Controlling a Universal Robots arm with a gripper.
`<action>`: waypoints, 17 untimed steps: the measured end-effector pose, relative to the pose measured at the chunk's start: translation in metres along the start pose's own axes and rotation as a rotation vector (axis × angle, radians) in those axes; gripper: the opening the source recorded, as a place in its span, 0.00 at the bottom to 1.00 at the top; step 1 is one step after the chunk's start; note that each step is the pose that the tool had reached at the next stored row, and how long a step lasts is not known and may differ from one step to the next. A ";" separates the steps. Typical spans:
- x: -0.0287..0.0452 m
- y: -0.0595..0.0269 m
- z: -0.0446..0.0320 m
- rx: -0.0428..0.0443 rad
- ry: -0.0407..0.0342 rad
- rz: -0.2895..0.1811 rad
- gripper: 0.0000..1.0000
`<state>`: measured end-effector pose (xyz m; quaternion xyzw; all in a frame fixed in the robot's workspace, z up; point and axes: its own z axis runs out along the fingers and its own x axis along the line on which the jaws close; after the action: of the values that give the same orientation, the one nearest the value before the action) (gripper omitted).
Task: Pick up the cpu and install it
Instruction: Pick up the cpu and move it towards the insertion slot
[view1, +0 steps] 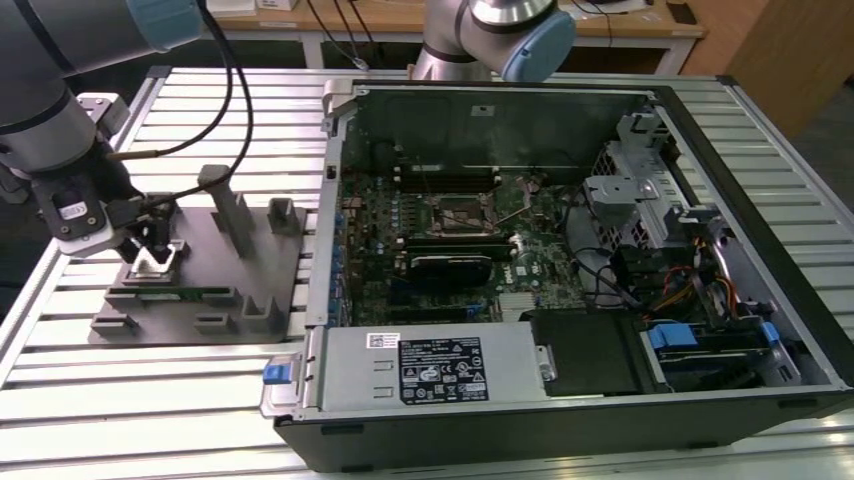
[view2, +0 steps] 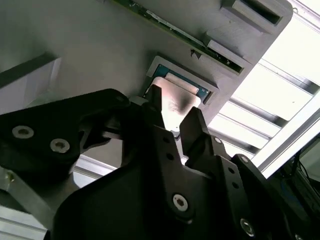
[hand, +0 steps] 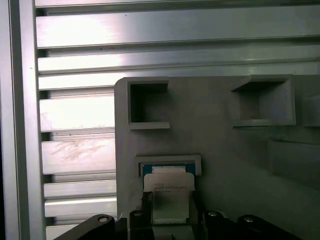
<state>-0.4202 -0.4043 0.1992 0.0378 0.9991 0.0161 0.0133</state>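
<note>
The cpu (hand: 168, 186) is a small silvery square chip with a thin dark rim. It lies in a shallow square nest of the grey fixture plate (view1: 200, 255), at the exterior view's left. My gripper (view1: 151, 252) is lowered straight onto it. In both wrist views the two black fingers (view2: 196, 125) stand at opposite sides of the cpu (view2: 176, 97), part open, and its side edges are hidden behind them. The chip still rests flat in the nest. The black motherboard socket frame (view1: 463, 210) sits inside the open computer case (view1: 534, 260), far from the gripper.
Grey upright blocks (view1: 227, 205) and a green memory stick (view1: 180, 293) share the fixture plate close to the gripper. A second robot arm (view1: 514, 30) stands behind the case. The ribbed aluminium table (view1: 147, 380) runs around the plate.
</note>
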 end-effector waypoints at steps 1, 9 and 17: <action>0.0001 0.0000 0.0000 0.0000 0.0000 0.000 0.41; 0.0003 0.0000 0.0000 0.0000 0.0001 0.000 0.70; 0.0006 -0.0001 0.0008 -0.0001 -0.0003 0.000 0.76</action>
<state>-0.4207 -0.4043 0.1984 0.0378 0.9991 0.0161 0.0134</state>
